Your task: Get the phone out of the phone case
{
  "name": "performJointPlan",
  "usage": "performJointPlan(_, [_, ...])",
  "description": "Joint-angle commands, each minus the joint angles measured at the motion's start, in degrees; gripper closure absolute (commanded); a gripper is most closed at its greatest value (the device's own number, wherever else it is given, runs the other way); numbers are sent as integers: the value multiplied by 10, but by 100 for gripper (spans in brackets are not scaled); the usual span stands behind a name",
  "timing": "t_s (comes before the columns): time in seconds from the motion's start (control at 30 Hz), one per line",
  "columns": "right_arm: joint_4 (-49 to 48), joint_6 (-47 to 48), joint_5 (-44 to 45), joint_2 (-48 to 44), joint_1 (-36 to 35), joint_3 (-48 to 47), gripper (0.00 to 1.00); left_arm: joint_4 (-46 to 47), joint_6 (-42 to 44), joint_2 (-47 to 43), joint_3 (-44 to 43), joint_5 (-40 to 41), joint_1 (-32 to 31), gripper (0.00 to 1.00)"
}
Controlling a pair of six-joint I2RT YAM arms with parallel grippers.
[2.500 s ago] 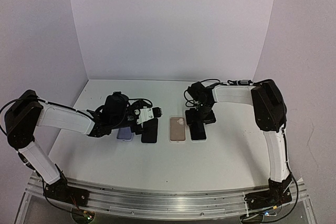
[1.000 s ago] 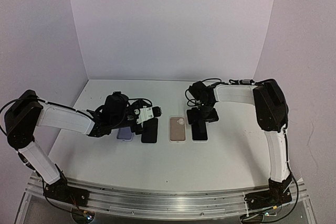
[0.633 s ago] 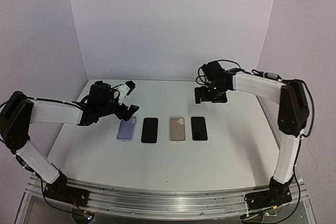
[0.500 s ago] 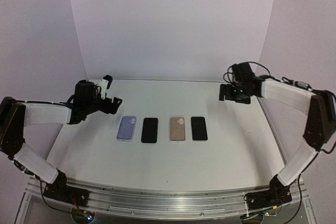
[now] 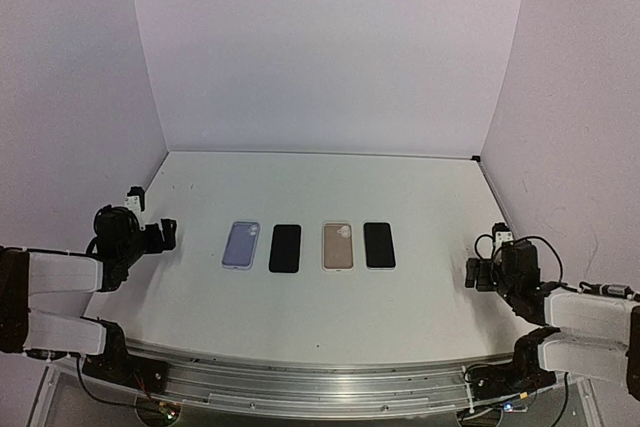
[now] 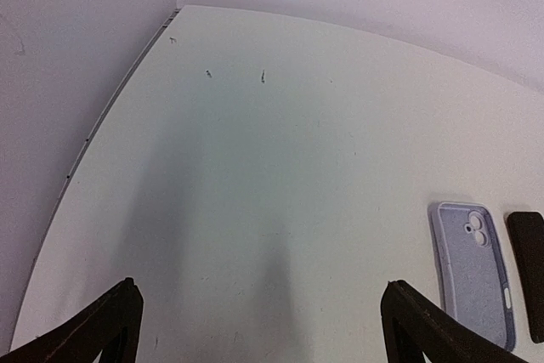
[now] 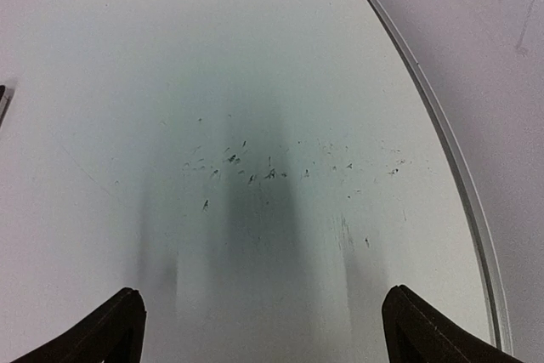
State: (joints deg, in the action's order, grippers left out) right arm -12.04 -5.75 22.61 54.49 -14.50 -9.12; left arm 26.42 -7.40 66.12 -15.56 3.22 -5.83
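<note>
Both arms have pulled back from the middle of the table [image 5: 320, 182] since the earlier frames, when they were working over the row of phones and cases. They now sit folded low at the near corners.

At the far left, the left gripper [image 5: 160, 234] rests close to the table's left edge and points toward the back of the table. In its wrist view the two fingers [image 6: 102, 329] stand wide apart with nothing between them, so the left gripper [image 6: 259, 325] is spread and empty above bare tabletop.

To its right four things lie flat in a line across the middle of the table, none touching another. First comes the lilac case [image 5: 240, 245], its camera cut-out at the far end; it also shows at the right of the left wrist view [image 6: 472, 274]. Just beside it lies the left black phone [image 5: 285, 248], bare and outside any case. Next is the tan case [image 5: 338, 246], also with its cut-out at the far end. Then comes the right black phone [image 5: 379, 245], likewise lying bare.

Well apart from the row, at the near right corner, the right gripper [image 5: 478, 273] sits low. Its wrist view shows the fingers [image 7: 106, 329] spread wide and holding nothing, over a patch of small dark scuff marks [image 7: 255, 172] on the table.
</note>
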Motion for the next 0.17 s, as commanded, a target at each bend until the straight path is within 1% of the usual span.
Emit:
performJointPlan(0.0, [-121, 7, 4, -8, 2, 28, 2, 20, 3, -31, 24, -15, 25, 0])
performJointPlan(0.13, [-152, -6, 9, -9, 2, 49, 2, 26, -32, -46, 30, -9, 32, 0])
